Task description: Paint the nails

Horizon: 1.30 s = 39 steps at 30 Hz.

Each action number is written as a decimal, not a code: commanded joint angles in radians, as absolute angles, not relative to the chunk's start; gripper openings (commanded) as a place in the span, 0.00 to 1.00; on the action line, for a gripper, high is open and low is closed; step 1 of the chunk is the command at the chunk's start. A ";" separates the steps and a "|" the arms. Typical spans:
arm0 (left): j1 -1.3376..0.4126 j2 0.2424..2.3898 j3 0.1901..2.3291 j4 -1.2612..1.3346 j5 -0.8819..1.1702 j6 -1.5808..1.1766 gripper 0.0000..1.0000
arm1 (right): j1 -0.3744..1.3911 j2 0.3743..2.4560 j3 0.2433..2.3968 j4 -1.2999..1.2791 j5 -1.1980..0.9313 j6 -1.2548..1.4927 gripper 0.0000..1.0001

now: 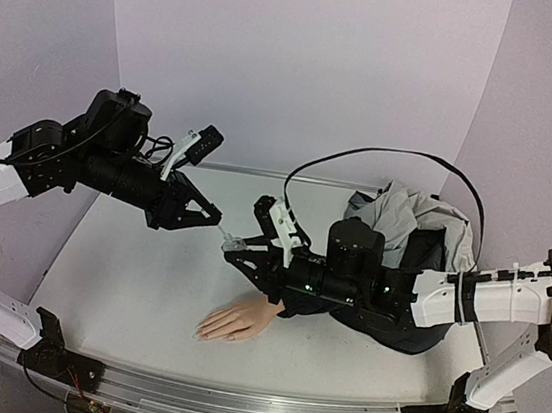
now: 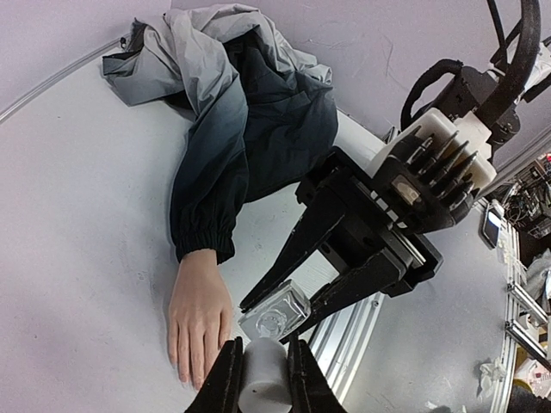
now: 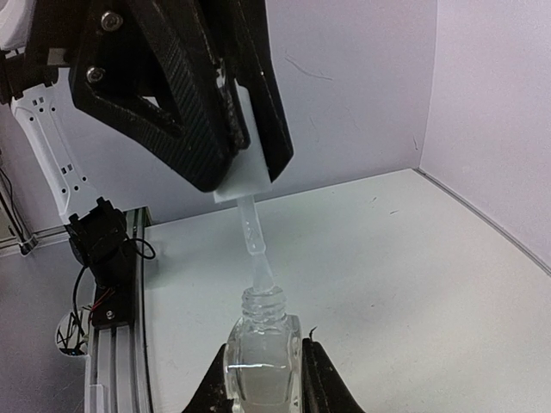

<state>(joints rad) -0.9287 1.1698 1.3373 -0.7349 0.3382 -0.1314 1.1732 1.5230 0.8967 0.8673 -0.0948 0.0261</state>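
The peach mannequin hand point(image 1: 240, 320) point(image 2: 200, 303) lies palm down on the table, its dark navy sleeve point(image 2: 207, 206) behind it. Its pale nails point(image 2: 184, 372) point(image 1: 202, 333) point mostly toward the left side. My left gripper point(image 1: 216, 221) point(image 2: 263, 344) is shut on a white cap point(image 2: 263, 374) point(image 3: 245, 179) with a thin brush point(image 3: 256, 245). The brush tip stands in the neck of a small clear glass bottle point(image 3: 263, 353) point(image 2: 275, 314), held above the table. My right gripper point(image 1: 235, 250) point(image 3: 263, 361) is shut on that bottle, with clear liquid in its lower half.
A grey and navy jacket point(image 1: 415, 224) point(image 2: 232, 86) is heaped at the back right, under my right arm. An aluminium rail point(image 1: 232, 403) point(image 3: 116, 361) runs along the near edge. Pale walls point(image 1: 304, 59) enclose the back and sides.
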 commanded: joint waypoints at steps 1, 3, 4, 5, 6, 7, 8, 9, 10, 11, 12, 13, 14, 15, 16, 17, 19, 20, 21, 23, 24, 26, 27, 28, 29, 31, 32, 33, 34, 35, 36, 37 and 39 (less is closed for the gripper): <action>-0.931 1.164 1.382 -0.694 0.361 -0.145 0.00 | 1.179 1.508 0.939 0.963 -0.099 0.023 0.00; -0.931 1.167 1.380 -0.690 0.371 -0.149 0.00 | 1.179 1.506 0.937 0.967 -0.095 0.024 0.00; -0.930 1.170 1.379 -0.690 0.374 -0.150 0.00 | 1.178 1.503 0.934 0.972 -0.095 0.025 0.00; -0.931 1.172 1.377 -0.688 0.377 -0.150 0.00 | 1.179 1.500 0.931 0.980 -0.096 0.025 0.00; -0.931 1.174 1.375 -0.686 0.379 -0.152 0.00 | 1.179 1.498 0.929 0.985 -0.098 0.026 0.00; -0.931 1.176 1.373 -0.683 0.382 -0.154 0.00 | 1.179 1.498 0.929 0.987 -0.099 0.025 0.00; -0.930 1.178 1.371 -0.681 0.385 -0.156 0.00 | 1.179 1.498 0.930 0.989 -0.101 0.026 0.00; -0.930 1.180 1.368 -0.678 0.388 -0.156 0.00 | 1.180 1.498 0.931 0.989 -0.103 0.026 0.00; -0.931 1.181 1.366 -0.675 0.389 -0.158 0.00 | 1.179 1.497 0.931 0.991 -0.104 0.026 0.00; -0.931 1.184 1.363 -0.674 0.389 -0.158 0.00 | 1.178 1.496 0.931 0.993 -0.106 0.026 0.00; -0.931 1.185 1.361 -0.672 0.387 -0.159 0.00 | 1.178 1.498 0.930 0.995 -0.108 0.027 0.00; -0.931 1.186 1.360 -0.670 0.386 -0.161 0.00 | 1.179 1.497 0.931 0.997 -0.112 0.027 0.00; -0.931 1.189 1.358 -0.669 0.389 -0.161 0.00 | 1.179 1.498 0.932 0.998 -0.115 0.028 0.00; -0.931 1.191 1.357 -0.667 0.391 -0.162 0.00 | 1.179 1.500 0.933 0.999 -0.117 0.029 0.00; -0.931 1.194 1.356 -0.668 0.391 -0.164 0.00 | 1.178 1.501 0.934 0.999 -0.120 0.030 0.00; -0.930 1.196 1.355 -0.667 0.390 -0.165 0.00 | 1.178 1.502 0.934 1.001 -0.122 0.030 0.00; -0.931 1.201 1.351 -0.667 0.387 -0.170 0.00 | 1.178 1.500 0.933 1.005 -0.124 0.032 0.00; -0.931 1.204 1.349 -0.667 0.383 -0.173 0.00 | 1.178 1.499 0.932 1.009 -0.127 0.031 0.00; -0.931 1.205 1.346 -0.668 0.380 -0.176 0.00 | 1.179 1.497 0.929 1.015 -0.129 0.034 0.00; -0.931 1.212 1.344 -0.666 0.377 -0.184 0.00 | 1.179 1.497 0.929 1.025 -0.137 0.037 0.00; -0.931 1.216 1.344 -0.666 0.375 -0.190 0.00 | 1.179 1.499 0.932 1.027 -0.138 0.038 0.00; -0.931 1.234 1.345 -0.667 0.368 -0.206 0.00 | 1.179 1.506 0.938 1.031 -0.128 0.039 0.00; -0.931 1.245 1.349 -0.671 0.363 -0.217 0.00 | 1.179 1.508 0.941 1.037 -0.118 0.042 0.00; -0.931 1.254 1.350 -0.676 0.351 -0.231 0.00 | 1.179 1.511 0.944 1.045 -0.107 0.044 0.00; -0.931 1.264 1.353 -0.685 0.333 -0.252 0.00 | 1.179 1.516 0.947 1.056 -0.090 0.046 0.00; -0.931 1.290 1.366 -0.713 0.280 -0.316 0.00 | 1.184 1.528 0.957 1.081 -0.025 0.050 0.00; -0.930 1.307 1.373 -0.729 0.254 -0.355 0.00 | 1.190 1.536 0.960 1.098 0.038 0.050 0.00; -0.930 1.321 1.380 -0.746 0.231 -0.398 0.00 | 1.198 1.544 0.962 1.118 0.113 0.047 0.00; -0.930 1.338 1.383 -0.763 0.209 -0.438 0.00 | 1.209 1.552 0.964 1.145 0.210 0.042 0.00; -0.930 1.352 1.384 -0.780 0.191 -0.482 0.00 | 1.221 1.563 0.966 1.176 0.304 0.031 0.00; -0.929 1.364 1.384 -0.796 0.169 -0.516 0.00 | 1.234 1.577 0.972 1.207 0.384 0.015 0.00; -0.930 1.375 1.382 -0.806 0.159 -0.541 0.00 | 1.244 1.597 0.985 1.236 0.466 -0.022 0.00; -0.930 1.391 1.373 -0.812 0.146 -0.582 0.00 | 1.264 1.654 1.011 1.313 0.589 -0.104 0.00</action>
